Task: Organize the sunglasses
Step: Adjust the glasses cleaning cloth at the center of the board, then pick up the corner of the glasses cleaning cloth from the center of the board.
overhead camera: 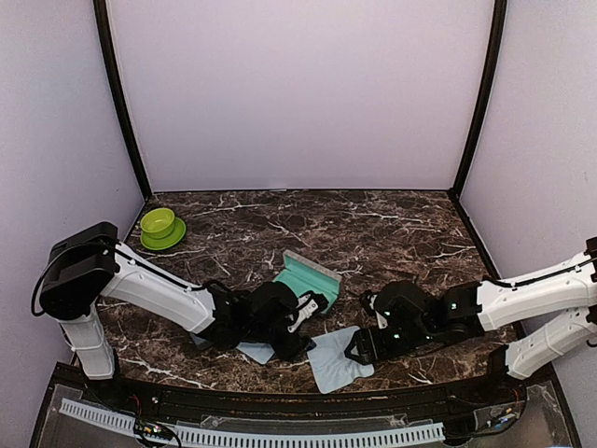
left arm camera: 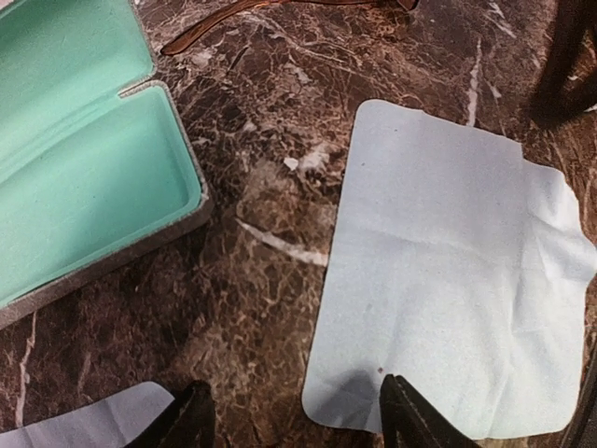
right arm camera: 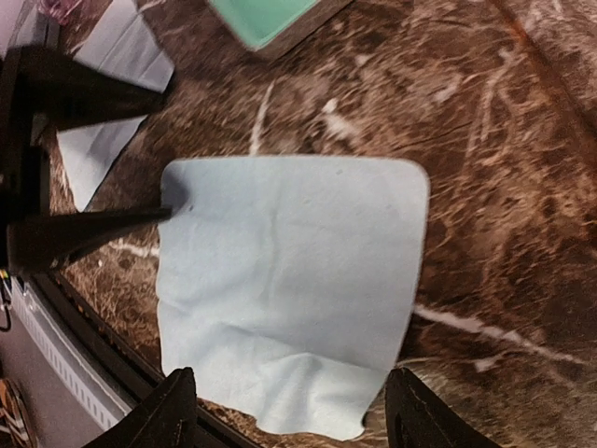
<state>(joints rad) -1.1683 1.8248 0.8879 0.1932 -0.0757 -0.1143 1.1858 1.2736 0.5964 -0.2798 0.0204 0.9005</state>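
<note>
Fingertips of the left pincer (left arm camera: 294,406) frame the bottom of its wrist view, spread wide with nothing between them. One tip sits at the edge of a pale cloth (left arm camera: 448,280), and the other is beside a second cloth (left arm camera: 84,425). The right pincer (right arm camera: 289,387) gapes wide too. It hovers over that same pale cloth and grips nothing.

The grey, teal-lined case (left arm camera: 112,269) serves as the marker. It lies open on the marbled counter (left arm camera: 261,308), and all the lining that shows is bare — no glasses inside. The sunglasses (left arm camera: 207,28) lie on the counter just past the case, outside it. Only a brownish temple and a sliver of frame show at the top edge of the left wrist view, so I cannot tell whether they are folded. From above I cannot pick them out. Both cloths lie flat and unfolded near the case, on its side toward the arm bases.

By my reading the task is barely under way. The case is open and ready, but the sunglasses are not yet in it, neither pincer holds them, and the cloths are loose. What is left seems to be nearly everything — lifting the glasses, seating them in the teal lining, perhaps tidying a cloth, and closing the lid.
</note>
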